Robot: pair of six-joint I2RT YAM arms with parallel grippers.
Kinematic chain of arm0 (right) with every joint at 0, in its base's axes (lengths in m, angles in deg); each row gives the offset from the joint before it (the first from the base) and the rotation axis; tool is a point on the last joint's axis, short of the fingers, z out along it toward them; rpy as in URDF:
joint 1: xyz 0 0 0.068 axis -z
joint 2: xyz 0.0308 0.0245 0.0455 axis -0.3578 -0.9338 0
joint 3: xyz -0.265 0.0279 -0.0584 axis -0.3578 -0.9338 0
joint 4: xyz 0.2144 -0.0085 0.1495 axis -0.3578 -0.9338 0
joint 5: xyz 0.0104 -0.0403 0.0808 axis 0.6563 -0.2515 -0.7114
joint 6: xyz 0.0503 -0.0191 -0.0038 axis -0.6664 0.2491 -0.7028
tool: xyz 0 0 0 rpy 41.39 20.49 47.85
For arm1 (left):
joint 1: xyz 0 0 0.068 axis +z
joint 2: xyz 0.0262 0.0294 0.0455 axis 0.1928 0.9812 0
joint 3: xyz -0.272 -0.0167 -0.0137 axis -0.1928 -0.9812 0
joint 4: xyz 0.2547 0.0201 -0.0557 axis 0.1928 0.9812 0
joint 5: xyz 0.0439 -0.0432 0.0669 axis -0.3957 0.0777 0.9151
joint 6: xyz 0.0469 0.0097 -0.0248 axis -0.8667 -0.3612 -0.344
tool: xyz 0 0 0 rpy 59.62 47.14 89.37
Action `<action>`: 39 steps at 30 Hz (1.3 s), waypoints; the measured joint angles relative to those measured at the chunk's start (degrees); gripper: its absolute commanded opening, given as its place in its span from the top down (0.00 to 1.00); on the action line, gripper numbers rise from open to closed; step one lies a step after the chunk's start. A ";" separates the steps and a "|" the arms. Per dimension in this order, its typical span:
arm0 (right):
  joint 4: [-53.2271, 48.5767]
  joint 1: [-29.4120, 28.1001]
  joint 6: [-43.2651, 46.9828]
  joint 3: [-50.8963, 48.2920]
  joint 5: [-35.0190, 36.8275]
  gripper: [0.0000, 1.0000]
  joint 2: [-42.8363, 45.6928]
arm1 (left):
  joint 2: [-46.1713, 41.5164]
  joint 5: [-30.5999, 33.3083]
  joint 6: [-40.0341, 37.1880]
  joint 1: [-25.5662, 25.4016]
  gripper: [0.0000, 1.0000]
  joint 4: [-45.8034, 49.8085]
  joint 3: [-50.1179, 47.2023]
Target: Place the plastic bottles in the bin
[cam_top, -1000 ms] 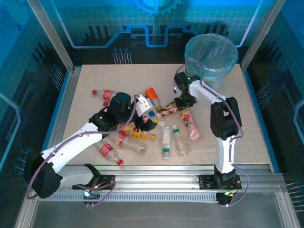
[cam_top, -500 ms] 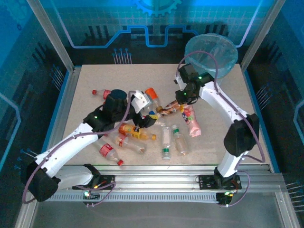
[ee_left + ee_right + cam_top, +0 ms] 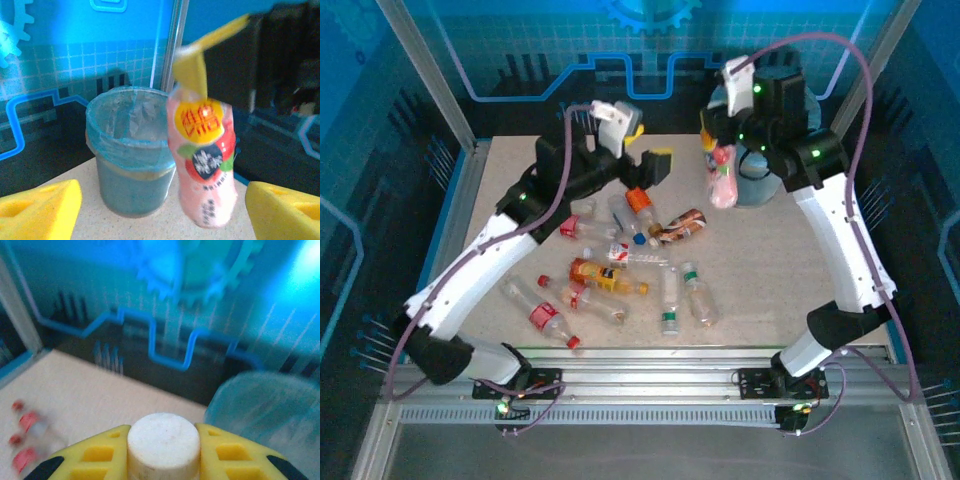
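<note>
Step in hand: carry to the bin. The right gripper (image 3: 717, 140) is clamped on the white cap (image 3: 163, 440) of a pink bottle (image 3: 723, 180), which hangs upright below the jaws, clear of the table (image 3: 800, 280).

Position: in the top view the bin (image 3: 775, 165) stands at the table's 1 o'clock corner. The pink bottle sits at the bin's 9 o'clock, just beside the wall and not yet over the mouth. The left wrist view agrees: bottle to the 3 o'clock side of the bin, body level with the rim.

Next move, our judgement: shift the bottle toward 3 o'clock in the top view until it is above the blue liner (image 3: 131, 120), then let go. The base looks well below the rim, so it needs a lift first or it could catch the edge.

The left gripper (image 3: 645, 148) is raised at 12 o'clock over the table, jaws wide, holding nothing.

About ten other bottles (image 3: 610, 275) lie scattered from table centre toward 8 o'clock.
</note>
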 measured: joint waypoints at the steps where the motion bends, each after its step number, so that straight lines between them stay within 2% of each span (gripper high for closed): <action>1: 1.77 0.24 0.83 3.17 1.05 0.87 -1.99 | 2.38 0.24 0.66 0.00 0.14 -0.24 2.49; 5: 7.19 1.49 4.11 17.09 5.31 0.92 -12.85 | 10.14 1.09 2.69 0.00 0.14 -0.63 10.01; 9: 10.95 3.43 7.28 26.53 9.05 0.98 -23.10 | 13.60 1.11 3.34 0.00 0.14 -0.61 12.41; 11: 12.63 4.37 9.46 28.68 11.41 0.95 -27.34 | 14.14 1.27 3.13 0.00 0.14 -0.33 12.61; 18: 15.02 6.64 12.52 28.96 15.61 0.94 -34.23 | 14.29 1.46 1.53 0.00 0.13 0.48 12.81; 21: 14.29 7.63 12.20 28.79 16.41 0.86 -34.62 | 14.29 1.46 1.40 0.00 0.13 0.57 12.79; 22: 14.25 7.93 11.96 28.50 16.59 0.77 -34.62 | 14.29 1.46 1.40 0.00 0.13 0.57 12.79; 23: 14.23 8.13 11.74 28.37 16.74 0.63 -34.62 | 14.29 1.46 1.42 0.00 0.13 0.57 12.76; 24: 14.23 8.24 11.37 28.13 16.98 0.54 -34.62 | 14.29 1.46 1.42 0.00 0.12 0.57 12.72; 25: 13.97 8.37 10.99 27.82 17.14 0.50 -34.62 | 14.29 1.46 1.42 0.00 0.12 0.55 12.66; 30: 12.76 8.35 10.12 27.26 17.44 0.45 -34.62 | 14.29 1.46 1.51 0.00 0.12 0.46 12.02; 39: 10.97 7.63 9.27 27.23 16.20 0.46 -34.21 | 14.12 1.49 2.03 0.00 0.12 -0.07 9.99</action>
